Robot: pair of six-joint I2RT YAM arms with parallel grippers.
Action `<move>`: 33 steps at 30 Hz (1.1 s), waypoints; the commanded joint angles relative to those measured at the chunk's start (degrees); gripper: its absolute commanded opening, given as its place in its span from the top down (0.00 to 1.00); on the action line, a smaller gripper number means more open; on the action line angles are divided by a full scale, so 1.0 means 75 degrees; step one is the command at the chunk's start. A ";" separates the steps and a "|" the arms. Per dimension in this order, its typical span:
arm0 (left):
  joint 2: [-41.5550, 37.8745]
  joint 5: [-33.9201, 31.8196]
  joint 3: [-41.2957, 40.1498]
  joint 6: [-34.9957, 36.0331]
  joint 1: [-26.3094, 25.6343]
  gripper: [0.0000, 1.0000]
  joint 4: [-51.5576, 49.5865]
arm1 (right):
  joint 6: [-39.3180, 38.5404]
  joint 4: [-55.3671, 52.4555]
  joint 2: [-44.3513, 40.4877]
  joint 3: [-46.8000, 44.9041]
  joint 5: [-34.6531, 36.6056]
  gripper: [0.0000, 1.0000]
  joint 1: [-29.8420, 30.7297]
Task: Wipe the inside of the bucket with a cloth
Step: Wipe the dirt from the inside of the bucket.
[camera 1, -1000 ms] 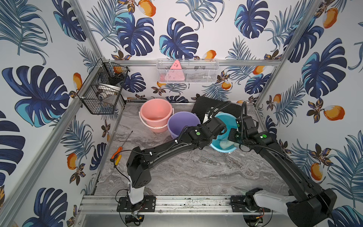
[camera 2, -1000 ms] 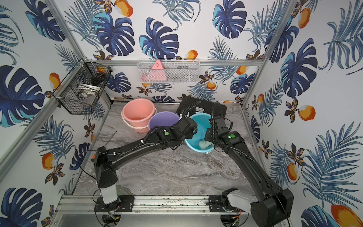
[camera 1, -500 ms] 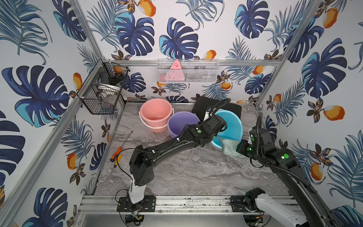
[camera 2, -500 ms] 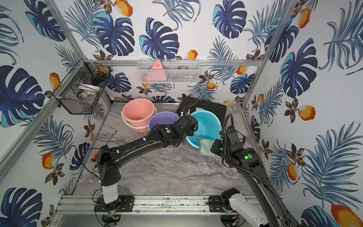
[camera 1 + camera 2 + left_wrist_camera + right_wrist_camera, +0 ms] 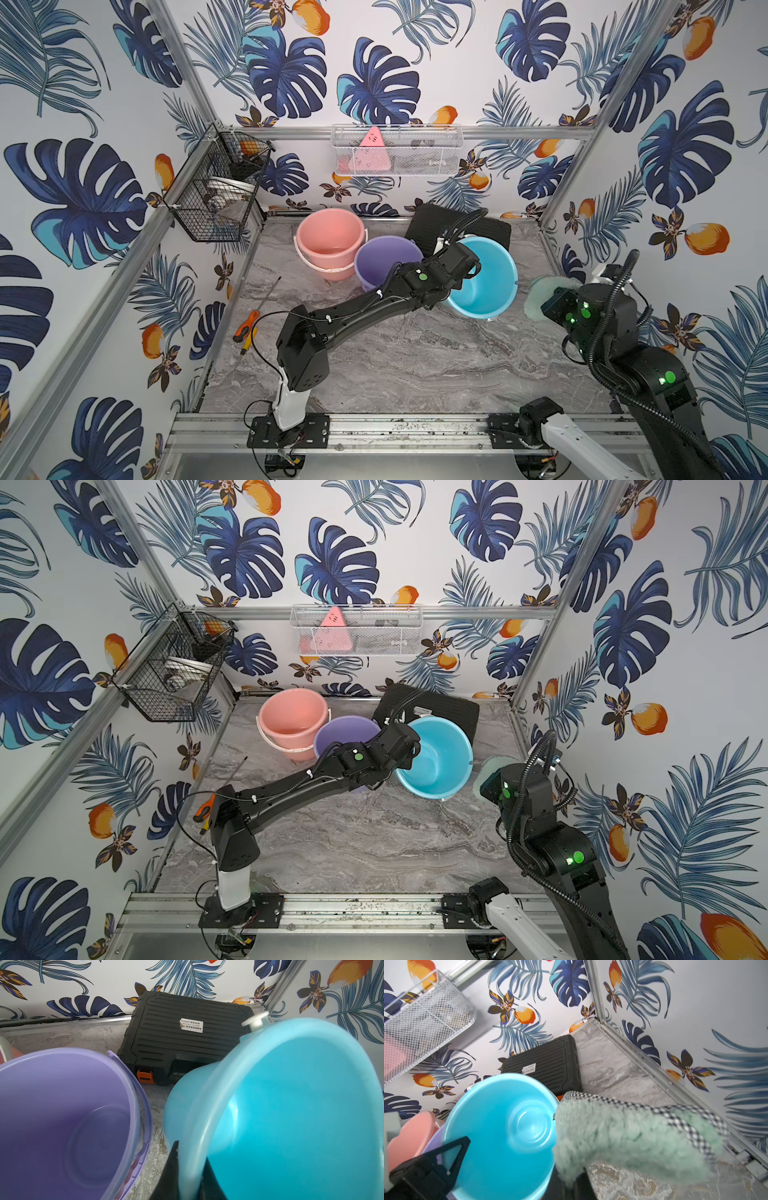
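**Item 1, blue bucket** (image 5: 486,286): tilted on the grey marbled worktop (image 5: 415,361), mouth turned to the front and right. It stands in front of the black case and just beside the purple bucket. No writing shows on it.

**Item 2, cloth** (image 5: 623,1136): pale green and fluffy, edged with black-and-white check. It is outside the bucket, held in the air just beside the rim on the right, as seen in both top views (image 5: 536,297) (image 5: 486,771).

**Item 3, left claw** (image 5: 191,1167): pinched narrow on the blue bucket's rim, one finger outside the wall and one inside.

**Item 4, right claw** (image 5: 575,1184): closed on the cloth, which hides most of it.

**Item 5, purple bucket** (image 5: 62,1105): upright.

**Item 6, pink bucket** (image 5: 330,237): upright, to the left of the purple one and near the back wall.

**Item 7, black case** (image 5: 176,1043): ribbed lid, orange latch. Its white label (image 5: 191,1025) appears upside-down in the left wrist view. The word GREENER is legible, with digits that look like 049039. The finer print is too small to read.

**Item 8, screwdriver** (image 5: 246,330): orange and black handle, lying at the left edge of the worktop.

**Item 9, black wire basket** (image 5: 216,199): hung on the left frame, contents unclear.

**Item 10, white mesh basket** (image 5: 397,151): on the back rail, holding a pink triangle (image 5: 370,151) whose small dark marks are unreadable.
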 commanded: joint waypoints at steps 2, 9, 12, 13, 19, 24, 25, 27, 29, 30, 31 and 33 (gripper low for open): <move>-0.0008 0.0175 -0.0019 -0.0074 0.0002 1.00 0.0405 | -0.0832 0.1427 0.0738 -0.0109 -0.0894 1.00 0.0008; -0.0109 0.0408 -0.0017 -0.0063 0.0005 1.00 0.0299 | -0.0812 0.1987 0.2097 -0.1046 -0.1991 1.00 0.0062; -0.0202 0.0442 -0.0079 -0.0039 0.0010 1.00 0.0303 | -0.0982 0.2049 0.2453 -0.1177 -0.2105 1.00 0.0068; -0.0198 0.0474 -0.0079 -0.0037 0.0021 1.00 0.0289 | -0.1032 0.2010 0.2577 -0.1165 -0.2093 1.00 0.0072; -0.0262 0.0793 -0.0172 -0.0200 0.0081 1.00 0.0359 | -0.1416 0.1777 0.3551 -0.0917 -0.2059 1.00 0.0073; -0.0331 0.0945 -0.0250 -0.0294 0.0103 1.00 0.0366 | -0.1564 0.1697 0.4056 -0.0849 -0.1639 1.00 0.0075; -0.0355 0.0998 -0.0292 -0.0315 0.0110 1.00 0.0392 | -0.1625 0.1728 0.4126 -0.0884 -0.1558 1.00 0.0067; -0.0368 0.1129 -0.0325 -0.0338 0.0124 1.00 0.0393 | -0.1732 0.1746 0.4301 -0.0862 -0.1438 1.00 0.0063; -0.0386 0.1211 -0.0369 -0.0354 0.0138 1.00 0.0397 | -0.1779 0.1691 0.4563 -0.0752 -0.1400 1.00 0.0009; -0.0391 0.1257 -0.0378 -0.0366 0.0139 1.00 0.0372 | -0.1801 0.1690 0.4676 -0.0701 -0.1428 1.00 0.0011; -0.0392 0.1300 -0.0384 -0.0370 0.0139 1.00 0.0360 | -0.1845 0.1736 0.4796 -0.0668 -0.1465 1.00 -0.0006; -0.0392 0.1456 -0.0393 -0.0400 0.0150 1.00 0.0352 | -0.1862 0.1840 0.4984 -0.0662 -0.1529 1.00 -0.0011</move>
